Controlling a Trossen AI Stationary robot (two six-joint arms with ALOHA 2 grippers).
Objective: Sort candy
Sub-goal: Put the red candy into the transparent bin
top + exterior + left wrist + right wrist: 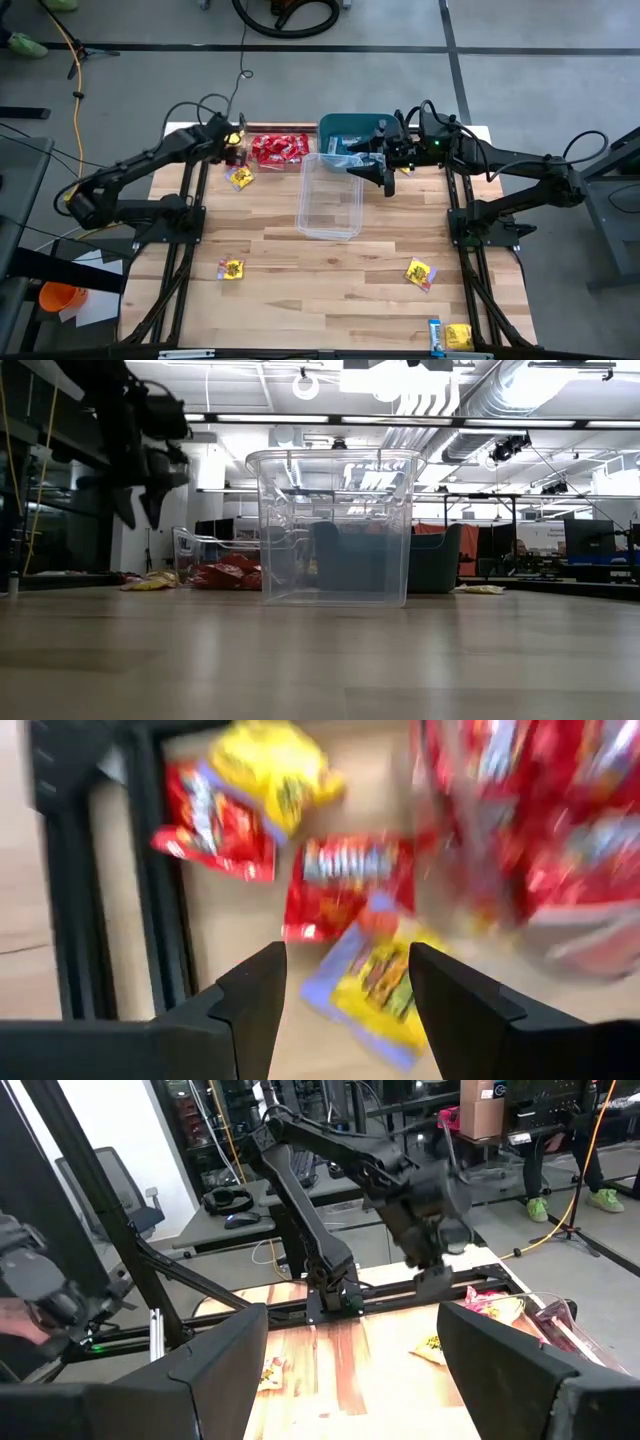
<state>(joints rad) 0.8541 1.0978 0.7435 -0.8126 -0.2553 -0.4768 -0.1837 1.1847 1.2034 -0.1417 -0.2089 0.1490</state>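
Note:
Candy lies scattered. A far-left clear tub [278, 148] holds many red packets [560, 820]. Loose yellow [375, 985] and red packets [345, 885] lie flat on the table beside it. My left gripper [348, 955] hangs open above these loose packets [240, 178] at the table's far left and touches nothing. My right gripper [385, 175] stands open in the air over the far right corner of the empty clear tub [328, 200], with nothing between its fingers [350, 1350].
A teal bin [350, 130] stands at the far edge behind the empty clear tub [335, 525]. Single yellow packets lie near the left [231, 268] and right [420, 272]. A yellow [458, 336] and a light blue packet [436, 335] lie at the near right edge.

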